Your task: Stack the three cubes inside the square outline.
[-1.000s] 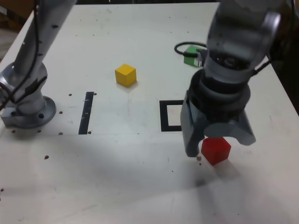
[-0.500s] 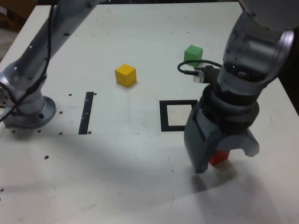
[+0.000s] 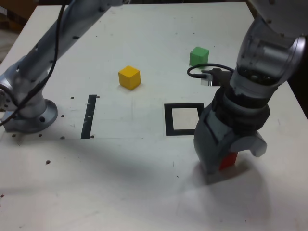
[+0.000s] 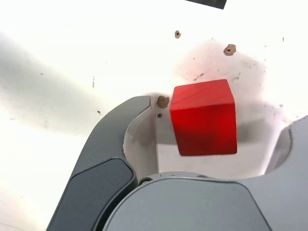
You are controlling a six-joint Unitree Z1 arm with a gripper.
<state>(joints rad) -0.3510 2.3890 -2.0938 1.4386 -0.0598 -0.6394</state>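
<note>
The tool (image 3: 226, 161) points down at the white table (image 3: 144, 183), its two grey jaws standing wide on either side of the red cube (image 3: 229, 160). In the wrist view the red cube (image 4: 204, 117) sits on the table between the jaws: the darker jaw curves up close beside one face, with a thin strip of table showing between them, and the paler jaw stands farther off on the other side. Neither jaw presses on the cube, so the tool (image 4: 207, 125) straddles it without gripping. In the exterior view most of the cube is hidden behind the darker jaw, and only a small red patch shows under the paler one.

The red cube lies just outside the square outline (image 3: 184, 119), below its lower corner on the exterior view's right. The outline's white centre is bare. A corner of black tape (image 4: 208, 3) shows at the edge of the wrist view.

The yellow cube (image 3: 129, 77) rests on the table well apart from the tool, up toward the exterior view's left of the outline. The green cube (image 3: 198, 56) sits farther back, above the outline, near the black cable (image 3: 199, 72) looping off the wrist. A narrow black strip (image 3: 89, 116) lies at the exterior view's left, near the arm's base (image 3: 29, 113).
</note>
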